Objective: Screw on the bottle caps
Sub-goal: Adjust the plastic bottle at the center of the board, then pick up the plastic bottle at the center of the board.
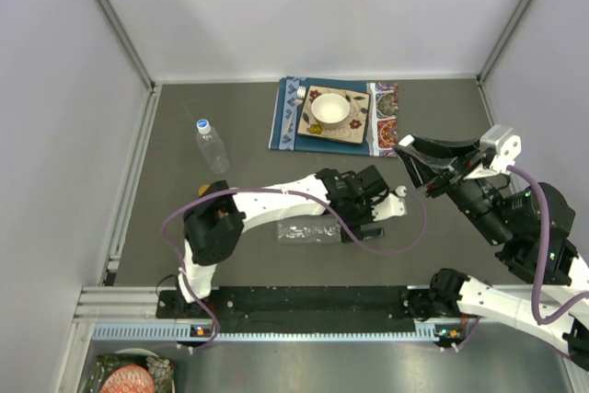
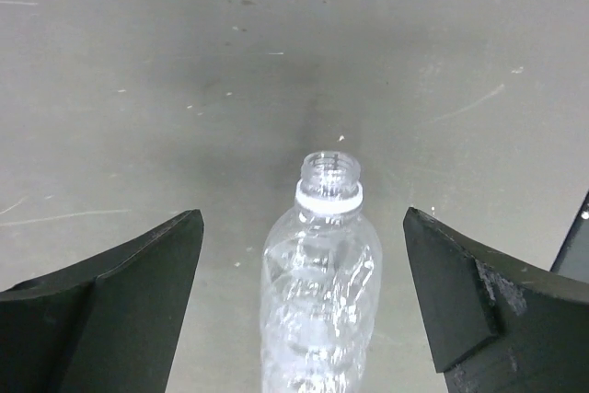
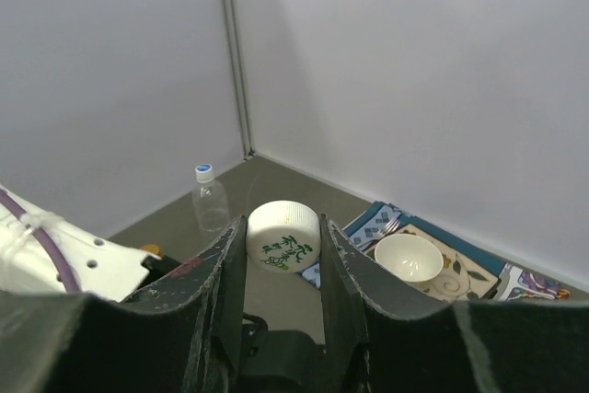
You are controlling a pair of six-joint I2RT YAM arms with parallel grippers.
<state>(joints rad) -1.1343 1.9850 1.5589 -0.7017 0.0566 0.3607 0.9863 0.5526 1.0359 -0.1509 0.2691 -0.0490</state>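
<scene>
Two black fingers (image 2: 138,292) of the left gripper (image 2: 304,227) fill the bottom corners of the left wrist view. They are spread wide and grip nothing. A clear bottle (image 2: 322,283) lies between them and touches neither finger. Its neck points toward the middle of the frame. The neck is open, with only a white ring (image 2: 329,198) under it.

The right gripper (image 3: 282,260) is squeezed tight on a white cap (image 3: 282,235) with green writing. In the top view it hangs at the right side, near the lying bottle but not over it.

How far is the job? A tall bottle (image 1: 211,146) stands at the upper left with a blue cap (image 1: 202,124) on, so that one looks done. The lying bottle has no cap yet. It likely has to be held steady before the white cap can go on. A bit of orange (image 1: 204,189) peeks out by the left arm (image 1: 276,195), too hidden to tell what it is.

Walls (image 1: 55,89) close in the table (image 1: 442,255) at the left, top and right. A bowl (image 1: 315,109) on a plate (image 1: 359,98) and mats (image 1: 287,117) sits at the top middle, close to the right gripper. The lying bottle is near the rail (image 1: 276,306) at the bottom. The left arm stretches between the two bottles, so that side does not look free for moving.
</scene>
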